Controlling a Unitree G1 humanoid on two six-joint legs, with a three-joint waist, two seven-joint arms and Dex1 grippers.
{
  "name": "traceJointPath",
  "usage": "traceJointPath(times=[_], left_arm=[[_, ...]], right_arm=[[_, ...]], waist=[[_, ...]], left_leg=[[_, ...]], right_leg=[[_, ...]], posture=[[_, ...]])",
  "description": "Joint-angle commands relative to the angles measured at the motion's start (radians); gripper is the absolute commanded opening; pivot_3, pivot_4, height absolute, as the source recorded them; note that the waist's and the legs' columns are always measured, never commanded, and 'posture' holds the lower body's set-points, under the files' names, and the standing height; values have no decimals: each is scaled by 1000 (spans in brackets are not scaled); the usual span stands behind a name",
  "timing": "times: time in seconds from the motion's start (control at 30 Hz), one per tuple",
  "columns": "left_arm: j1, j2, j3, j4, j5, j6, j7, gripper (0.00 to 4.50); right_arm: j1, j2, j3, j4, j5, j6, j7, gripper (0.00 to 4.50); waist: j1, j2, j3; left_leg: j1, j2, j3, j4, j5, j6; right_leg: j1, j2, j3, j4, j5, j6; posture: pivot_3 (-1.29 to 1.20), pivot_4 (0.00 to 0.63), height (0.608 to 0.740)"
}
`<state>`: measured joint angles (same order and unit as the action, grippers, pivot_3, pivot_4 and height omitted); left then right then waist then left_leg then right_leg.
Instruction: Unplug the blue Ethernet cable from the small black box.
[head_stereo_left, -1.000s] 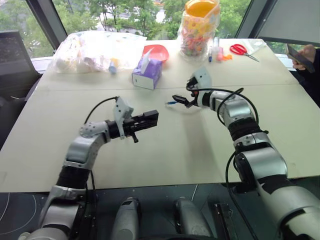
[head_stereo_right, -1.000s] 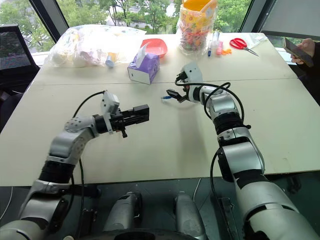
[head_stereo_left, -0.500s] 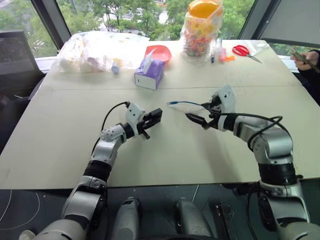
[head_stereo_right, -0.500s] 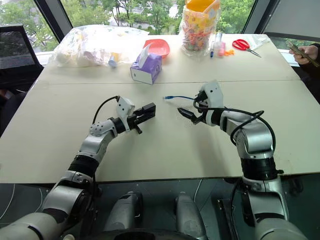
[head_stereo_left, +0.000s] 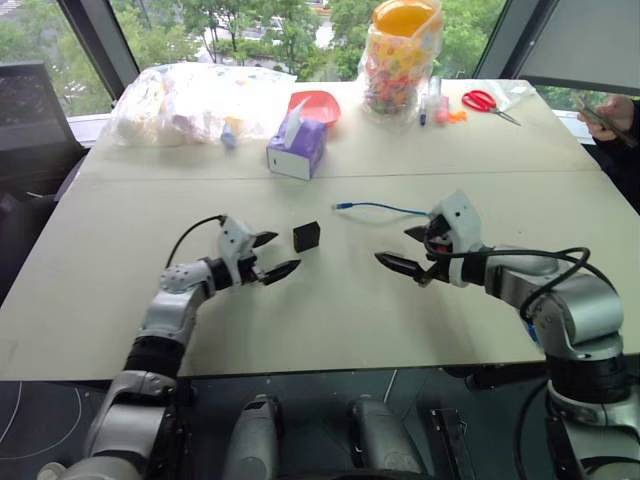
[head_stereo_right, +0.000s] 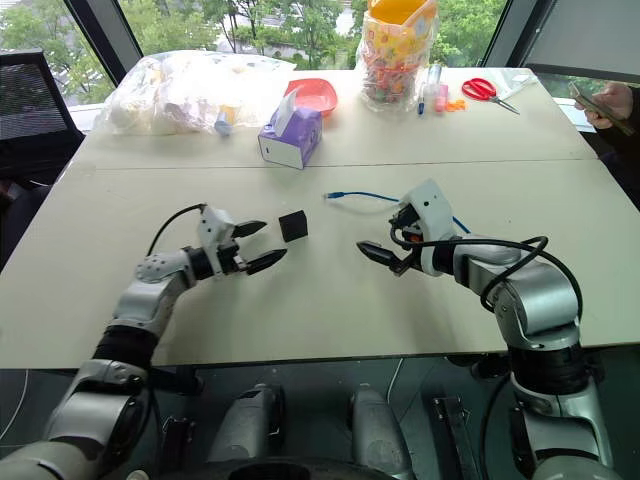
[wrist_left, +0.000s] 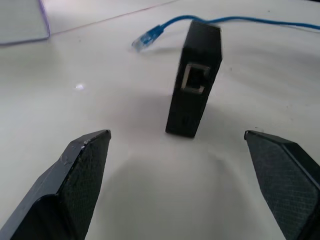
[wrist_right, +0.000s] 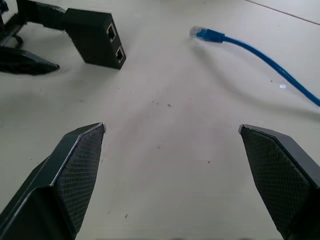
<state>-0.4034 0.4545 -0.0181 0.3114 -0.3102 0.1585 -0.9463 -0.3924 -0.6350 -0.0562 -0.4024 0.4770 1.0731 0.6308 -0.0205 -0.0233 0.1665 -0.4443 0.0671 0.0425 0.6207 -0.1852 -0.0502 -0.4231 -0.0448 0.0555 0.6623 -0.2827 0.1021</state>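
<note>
The blue Ethernet cable (head_stereo_left: 385, 208) trails behind the right arm, its far end hidden. Its free plug points toward the small black box (head_stereo_left: 306, 236), which stands apart on the table (sockets empty). Left gripper (head_stereo_left: 272, 256) and right gripper (head_stereo_left: 407, 250) both gape wide, holding nothing.

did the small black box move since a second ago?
Yes. The small black box left the left gripper and now stands free on the table, nearer the blue Ethernet cable plug.
</note>
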Motion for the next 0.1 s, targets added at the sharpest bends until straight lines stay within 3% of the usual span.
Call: traceJointPath(times=[0.03, 0.1], left_arm=[[30, 73, 46, -205, -96, 153, -37, 4484], [50, 108, 65, -288, -143, 242, -38, 4484]], right_arm=[[11, -49, -23, -61, 38, -12, 44, 4500], [24, -77, -24, -67, 47, -23, 68, 4500]], waist=[[4, 0, 0], [6, 0, 0]], left_leg=[[0, 0, 0, 0, 0, 0], [0, 0, 0, 1, 0, 0]], right_leg=[[0, 0, 0, 0, 0, 0], [1, -1, 0, 0, 0, -1]], posture=[[0, 150, 735], [0, 150, 735]])
